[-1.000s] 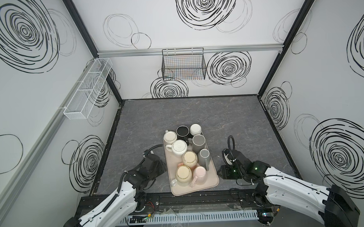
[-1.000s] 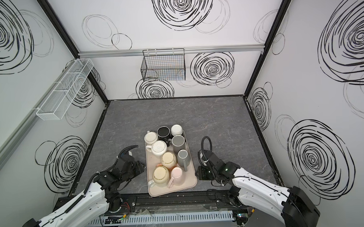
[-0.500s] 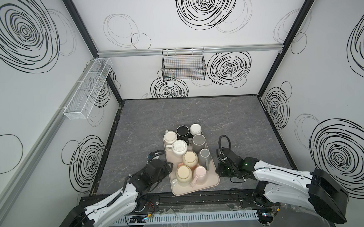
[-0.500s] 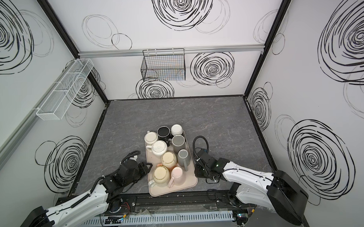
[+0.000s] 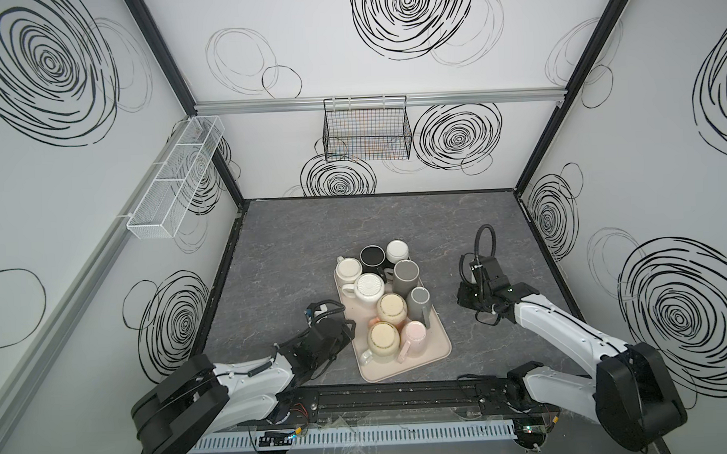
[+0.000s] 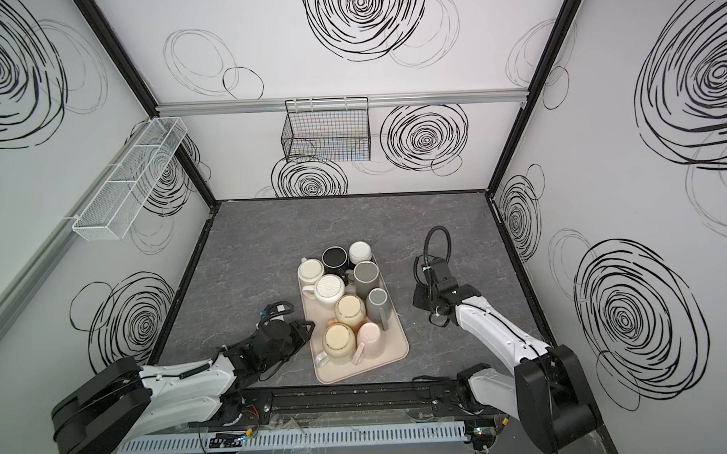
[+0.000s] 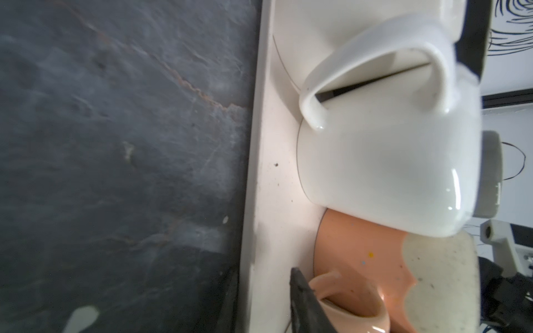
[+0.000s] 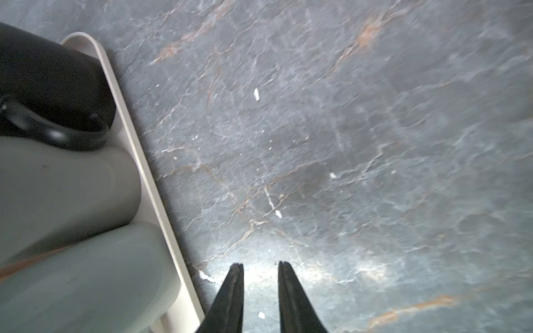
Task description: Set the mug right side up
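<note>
Mug (image 5: pixel 391 308) most likely meant: orange body, cream base, upside down mid-tray, packed among other inverted mugs. Table (image 5: pixel 312 238) is dark stone-look, bare around the tray (image 5: pixel 420 365), which sits front centre. Risks, my read: the mugs touch each other, so tilting or lifting this one could knock the white mug (image 5: pixel 368 288) behind it or the cream mug (image 5: pixel 383 339) in front. A pinch on the thin glazed handle could slip mid-flip and drop it. A sideways shove could slide the whole tray. Left arm lies low, stretched from the front-left corner with the wrist rolled sideways, and the left gripper (image 5: pixel 349 325) is at the tray's left rim. Its wrist view shows both fingers, one just beside the orange handle. The other finger is just outside the tray's rim, so the claw is part open, with the rim between its fingers. Right arm reaches forward with the wrist tipped down. Right gripper (image 8: pixel 261 266) is over bare table near the tray's right rim, fingers a narrow gap apart, nothing between them.
</note>
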Controlling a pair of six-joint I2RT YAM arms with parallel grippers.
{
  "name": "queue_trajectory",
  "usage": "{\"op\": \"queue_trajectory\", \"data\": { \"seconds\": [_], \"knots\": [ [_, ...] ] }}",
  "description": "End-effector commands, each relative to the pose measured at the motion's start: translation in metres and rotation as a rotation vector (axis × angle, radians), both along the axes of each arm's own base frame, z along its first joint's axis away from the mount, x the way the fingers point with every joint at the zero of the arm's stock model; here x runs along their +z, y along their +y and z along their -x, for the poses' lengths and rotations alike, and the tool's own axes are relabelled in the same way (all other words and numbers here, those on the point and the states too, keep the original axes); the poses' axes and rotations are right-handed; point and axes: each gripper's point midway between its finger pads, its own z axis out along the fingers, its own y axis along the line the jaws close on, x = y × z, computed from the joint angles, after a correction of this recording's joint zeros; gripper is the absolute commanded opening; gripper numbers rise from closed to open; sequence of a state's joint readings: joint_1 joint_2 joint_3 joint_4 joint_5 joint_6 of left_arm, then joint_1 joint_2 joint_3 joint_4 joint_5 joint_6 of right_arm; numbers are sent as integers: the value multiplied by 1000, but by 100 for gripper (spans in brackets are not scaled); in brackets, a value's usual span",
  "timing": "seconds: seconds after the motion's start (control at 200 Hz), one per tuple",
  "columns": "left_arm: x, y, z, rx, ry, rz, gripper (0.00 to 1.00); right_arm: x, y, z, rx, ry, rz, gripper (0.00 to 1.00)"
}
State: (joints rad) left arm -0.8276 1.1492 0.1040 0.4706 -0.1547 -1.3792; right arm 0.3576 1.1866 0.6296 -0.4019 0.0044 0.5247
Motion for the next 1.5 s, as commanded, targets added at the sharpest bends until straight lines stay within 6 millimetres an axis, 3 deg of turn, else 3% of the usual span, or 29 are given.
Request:
{"op": "queue_trajectory", "data": {
  "seconds": [0.0,0.085,0.19,0.28,0.45,0.57,0.831,1.011,1.131,1.266,1.366,1.496],
  "knots": [
    [50,-48,-17,-34,-105,201,31,-4,-7,18,59,123,62,37],
    [55,-65,-21,-46,-109,205,29,-9,-13,30,47,168,81,42],
    [57,-87,-26,-73,-107,210,25,-8,-3,33,62,171,32,43],
    [57,-101,-31,-86,-103,220,23,-21,-18,33,-26,202,76,42],
    [56,-119,-40,-99,-105,229,20,-51,-41,26,-89,303,146,38],
    [57,-130,-49,-108,-112,203,17,-69,-47,11,-118,343,137,33],
    [62,-157,-79,-118,-152,202,17,-68,-63,-60,-184,257,201,18],
    [64,-180,-112,-111,-201,171,14,-47,-73,-136,-182,160,225,17],
    [63,-204,-139,-114,-233,180,14,-42,-71,-189,-136,101,178,18],
    [59,-231,-172,-109,-287,115,13,-43,-72,-235,-92,65,196,19],
    [60,-249,-192,-96,-323,112,15,-41,-77,-261,-68,58,232,24],
    [66,-266,-218,-79,-356,102,16,2,-96,-289,-105,18,317,43]
  ]
}}
